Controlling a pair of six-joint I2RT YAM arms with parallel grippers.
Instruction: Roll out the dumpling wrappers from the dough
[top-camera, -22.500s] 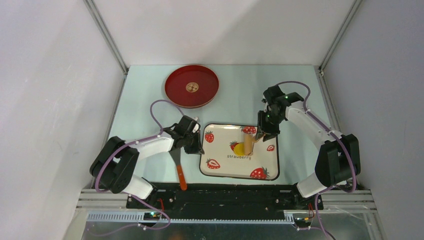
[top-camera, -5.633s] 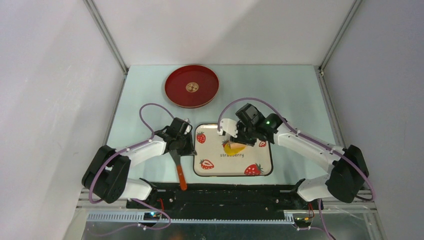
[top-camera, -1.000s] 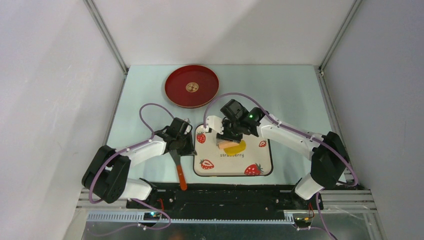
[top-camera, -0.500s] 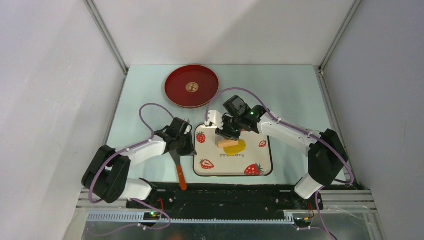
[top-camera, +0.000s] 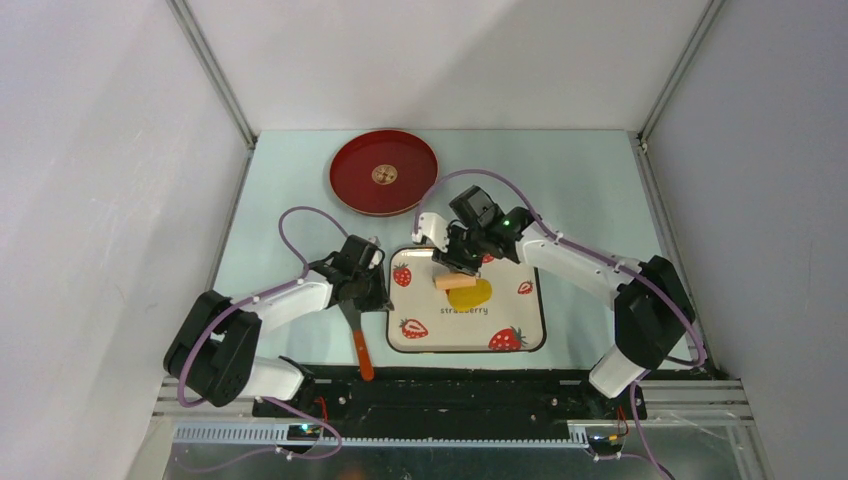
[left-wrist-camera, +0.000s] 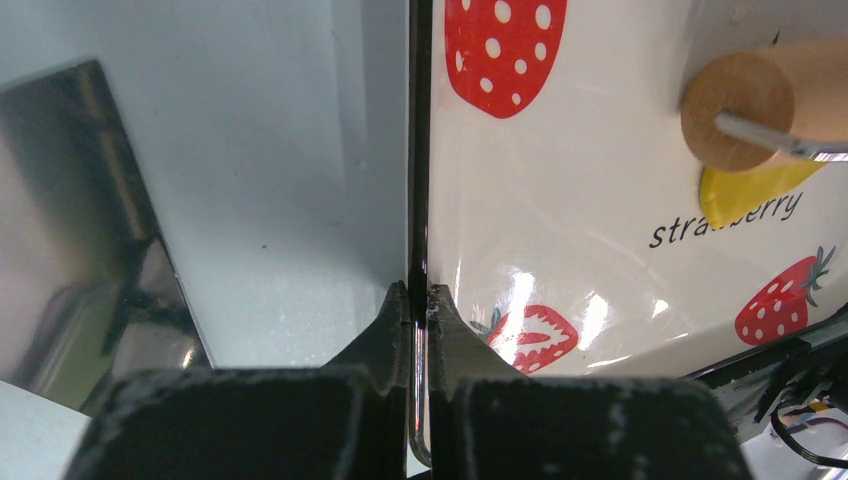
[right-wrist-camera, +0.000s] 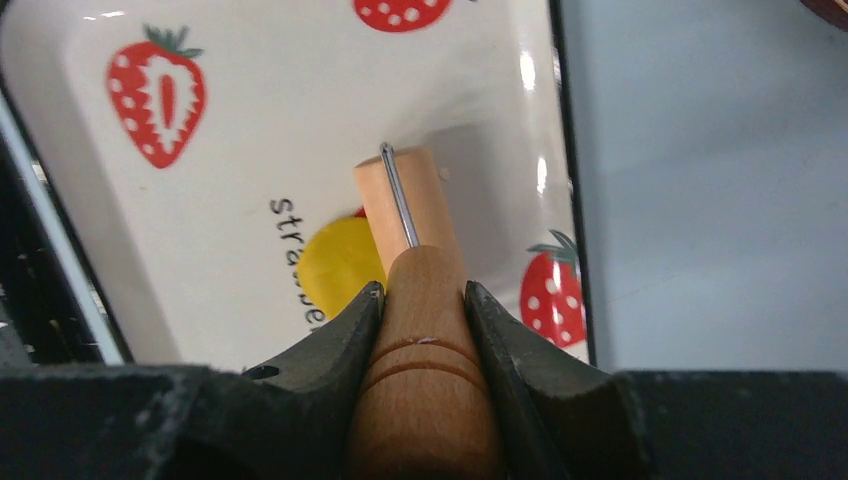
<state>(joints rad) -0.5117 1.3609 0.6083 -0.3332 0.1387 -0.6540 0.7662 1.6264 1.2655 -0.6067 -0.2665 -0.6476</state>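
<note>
dough (top-camera: 470, 294) under rolling pin (top-camera: 455, 281); right tool (right-wrist-camera: 422, 291) grips pin, arm (top-camera: 572, 263) reaching left.

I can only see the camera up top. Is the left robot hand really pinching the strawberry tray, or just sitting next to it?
Observer: Really pinching. The left wrist view shows the left gripper shut on the black rim of the white rectangular strawberry-print tray.
Operator: Where does the other hand grab the roller?
Observer: The right gripper clamps the light wooden rolling pin on its thicker handle, where two grooves ring it.
Operator: Is the roller only wood?
Observer: No, a thin metal wire runs along its top to the tip.
</note>
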